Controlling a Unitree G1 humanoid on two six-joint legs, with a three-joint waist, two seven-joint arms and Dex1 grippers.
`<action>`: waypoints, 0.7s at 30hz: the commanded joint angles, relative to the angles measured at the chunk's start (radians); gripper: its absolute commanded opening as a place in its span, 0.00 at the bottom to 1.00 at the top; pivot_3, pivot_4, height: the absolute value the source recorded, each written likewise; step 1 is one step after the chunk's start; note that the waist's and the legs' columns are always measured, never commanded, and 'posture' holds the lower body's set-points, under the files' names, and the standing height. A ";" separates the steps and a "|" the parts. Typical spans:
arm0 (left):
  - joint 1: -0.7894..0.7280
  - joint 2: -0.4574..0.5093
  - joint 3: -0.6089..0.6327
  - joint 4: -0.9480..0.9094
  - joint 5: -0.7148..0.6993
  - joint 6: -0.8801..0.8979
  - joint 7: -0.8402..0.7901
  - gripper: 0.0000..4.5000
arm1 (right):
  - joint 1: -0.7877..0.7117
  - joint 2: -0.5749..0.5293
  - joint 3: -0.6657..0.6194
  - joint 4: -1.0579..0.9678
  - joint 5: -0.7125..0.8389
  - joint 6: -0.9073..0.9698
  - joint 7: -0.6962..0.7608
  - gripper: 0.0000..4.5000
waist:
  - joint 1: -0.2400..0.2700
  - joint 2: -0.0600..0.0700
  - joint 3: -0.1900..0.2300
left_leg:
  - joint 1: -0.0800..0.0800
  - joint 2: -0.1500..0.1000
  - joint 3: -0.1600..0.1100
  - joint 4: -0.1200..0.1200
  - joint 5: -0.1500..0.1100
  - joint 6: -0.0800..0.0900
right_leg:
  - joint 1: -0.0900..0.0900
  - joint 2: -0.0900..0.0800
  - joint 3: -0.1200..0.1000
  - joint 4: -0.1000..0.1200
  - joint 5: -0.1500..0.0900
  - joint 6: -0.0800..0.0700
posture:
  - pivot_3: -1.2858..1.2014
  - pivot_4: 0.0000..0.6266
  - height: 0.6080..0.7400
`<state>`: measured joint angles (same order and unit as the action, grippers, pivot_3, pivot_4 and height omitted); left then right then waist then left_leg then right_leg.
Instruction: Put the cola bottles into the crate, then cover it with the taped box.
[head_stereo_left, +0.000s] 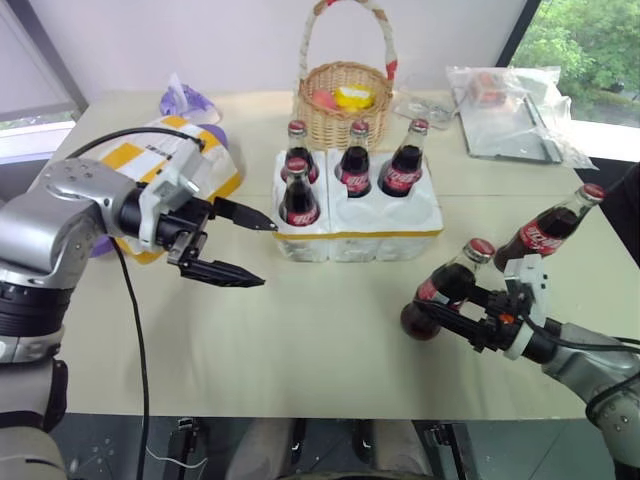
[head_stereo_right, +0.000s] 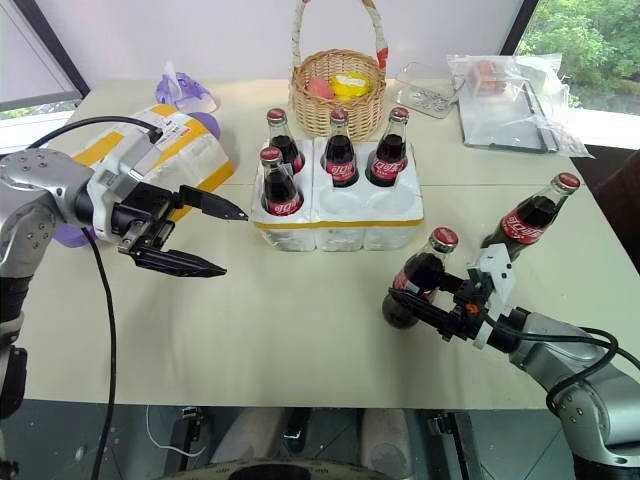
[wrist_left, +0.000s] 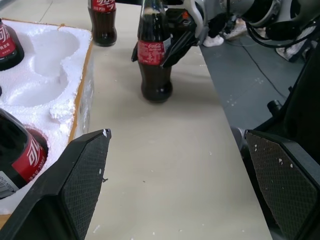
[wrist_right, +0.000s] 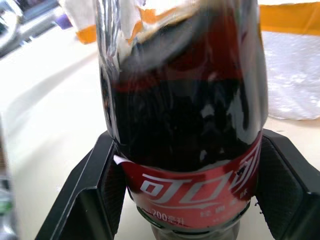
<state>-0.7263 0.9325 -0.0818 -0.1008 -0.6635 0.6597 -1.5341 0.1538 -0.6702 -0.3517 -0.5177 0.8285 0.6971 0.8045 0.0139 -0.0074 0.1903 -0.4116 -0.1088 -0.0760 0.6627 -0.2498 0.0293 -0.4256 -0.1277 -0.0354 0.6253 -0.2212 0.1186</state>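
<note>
4 cola bottles (head_stereo_left: 354, 160) in crate (head_stereo_left: 360, 222) | right hand (head_stereo_left: 452, 312) clamps 5th bottle (head_stereo_left: 441, 290) | left hand (head_stereo_left: 228, 245) spread, empty

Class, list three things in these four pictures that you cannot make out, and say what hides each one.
1. Taped box: left arm covers most, head views.
2. Held cola bottle: cap cut off by the top edge, right wrist view.
3. Wicker basket: contents too small to name; only pink and yellow shapes show.

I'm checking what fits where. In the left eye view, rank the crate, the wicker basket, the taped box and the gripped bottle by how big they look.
1. crate
2. and 3. basket and taped box: unsure, since the left arm hides part of the box
4. bottle in the right gripper
</note>
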 joint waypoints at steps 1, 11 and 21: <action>-0.004 0.002 0.044 -0.013 -0.004 -0.015 0.008 1.00 | -0.131 -0.034 -0.106 -0.082 0.271 0.047 -0.038 0.62 | -0.004 0.001 0.001 | 0.000 0.000 0.000 0.000 0.000 0.000 | 0.000 0.000 0.000 0.000 0.000 0.000 | 0.52 0.24 1.00; 0.017 -0.006 0.063 -0.018 0.001 -0.028 0.037 1.00 | -0.723 0.009 0.133 0.154 0.221 0.072 -0.225 0.62 | 0.000 0.001 0.002 | 0.000 0.001 0.001 -0.001 0.000 0.000 | -0.002 0.002 0.001 0.000 0.001 -0.001 | 0.52 0.24 1.00; 0.071 0.003 0.111 -0.078 -0.025 -0.005 0.091 1.00 | -0.871 0.099 0.381 0.406 -0.120 -0.029 -0.135 0.62 | -0.005 0.001 0.002 | -0.007 -0.001 0.001 -0.001 0.002 -0.003 | -0.009 0.003 0.002 0.003 0.001 -0.001 | 0.52 0.24 1.00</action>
<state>-0.6609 0.9210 -0.0129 -0.1431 -0.6665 0.6497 -1.4528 -0.6981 -0.5854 0.0260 -0.1128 0.7359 0.7022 0.6458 0.0088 -0.0068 0.1927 -0.4185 -0.1091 -0.0750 0.6620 -0.2481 0.0265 -0.4344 -0.1244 -0.0337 0.6282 -0.2201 0.1177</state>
